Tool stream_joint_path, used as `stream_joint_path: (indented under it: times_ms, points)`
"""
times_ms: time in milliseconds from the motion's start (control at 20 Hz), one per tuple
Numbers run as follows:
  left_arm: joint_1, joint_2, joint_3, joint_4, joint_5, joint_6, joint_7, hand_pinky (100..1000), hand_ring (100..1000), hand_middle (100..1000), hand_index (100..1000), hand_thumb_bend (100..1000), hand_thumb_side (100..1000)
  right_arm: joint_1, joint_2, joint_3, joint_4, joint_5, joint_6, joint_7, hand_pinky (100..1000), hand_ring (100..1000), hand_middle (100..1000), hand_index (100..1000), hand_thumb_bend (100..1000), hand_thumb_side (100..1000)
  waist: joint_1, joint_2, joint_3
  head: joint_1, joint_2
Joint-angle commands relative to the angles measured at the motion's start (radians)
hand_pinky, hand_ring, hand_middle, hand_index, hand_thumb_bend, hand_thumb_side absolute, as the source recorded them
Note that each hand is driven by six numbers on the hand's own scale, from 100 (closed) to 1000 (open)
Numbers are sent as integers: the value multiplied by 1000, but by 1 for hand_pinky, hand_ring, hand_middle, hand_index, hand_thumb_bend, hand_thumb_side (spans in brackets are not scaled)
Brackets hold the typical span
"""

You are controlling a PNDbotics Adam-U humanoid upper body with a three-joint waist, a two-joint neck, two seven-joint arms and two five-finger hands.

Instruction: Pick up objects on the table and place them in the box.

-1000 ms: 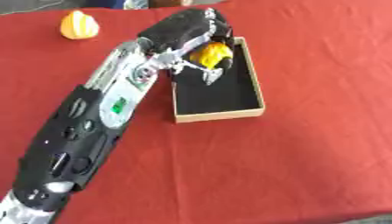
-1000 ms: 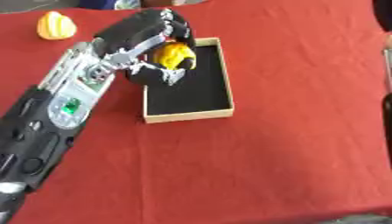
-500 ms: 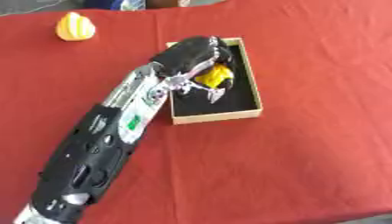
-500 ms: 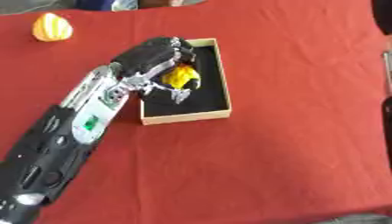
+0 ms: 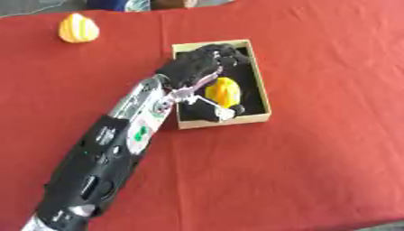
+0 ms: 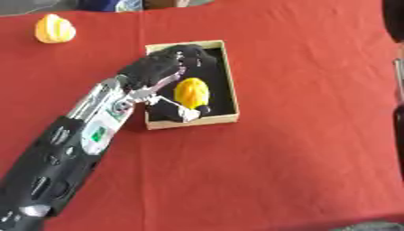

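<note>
Striped yellow object (image 5: 78, 28) is lying on the red cloth, well apart from the box (image 5: 263, 94) toward its far left. Left hand (image 5: 197, 70) is reaching over the box's left wall, fingers spread open over the yellow fruit (image 5: 223, 91) inside the box, thumb below it; the fruit's long axis is running along the box's length.

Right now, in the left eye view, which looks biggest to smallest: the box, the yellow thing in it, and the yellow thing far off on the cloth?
1. The box, clearly largest.
2 and 3. The yellow object in the box and the striped yellow object look alike; the left hand partly covers the first, so I won't rank them.
</note>
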Motion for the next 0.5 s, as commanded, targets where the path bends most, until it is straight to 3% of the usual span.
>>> stream_joint_path:
  times_ms: [50, 150, 300, 400, 500]
  points:
    - [-11, 22, 21, -37, -24, 9, 18, 1000, 1000, 851, 953, 498, 472, -7, -15, -13, -18, -8, 2, -1, 949, 977, 788, 871, 100, 749, -5, -29, 1, -2, -10]
    - [-9, 25, 29, -53, -17, 14, 22, 995, 1000, 838, 944, 472, 468, -5, -15, -14, -17, -8, 3, -1, 949, 977, 788, 871, 100, 750, -6, -30, 2, -1, -11]
    - [-7, 52, 46, -112, 21, 36, 41, 943, 964, 801, 906, 364, 374, -5, -16, -14, -16, -9, 2, -1, 948, 977, 788, 870, 100, 748, -7, -32, 3, -2, -9]
    - [-11, 96, 62, -164, 67, 59, 45, 918, 941, 782, 888, 300, 385, -2, -21, -15, -17, -8, 0, -2, 948, 976, 788, 870, 100, 746, -6, -35, 8, -8, -3]
    - [-20, 173, 94, -208, 139, 98, 29, 913, 937, 782, 879, 290, 375, 1, -28, -17, -18, -5, -3, -5, 947, 975, 788, 870, 100, 744, -4, -39, 15, -18, 5]
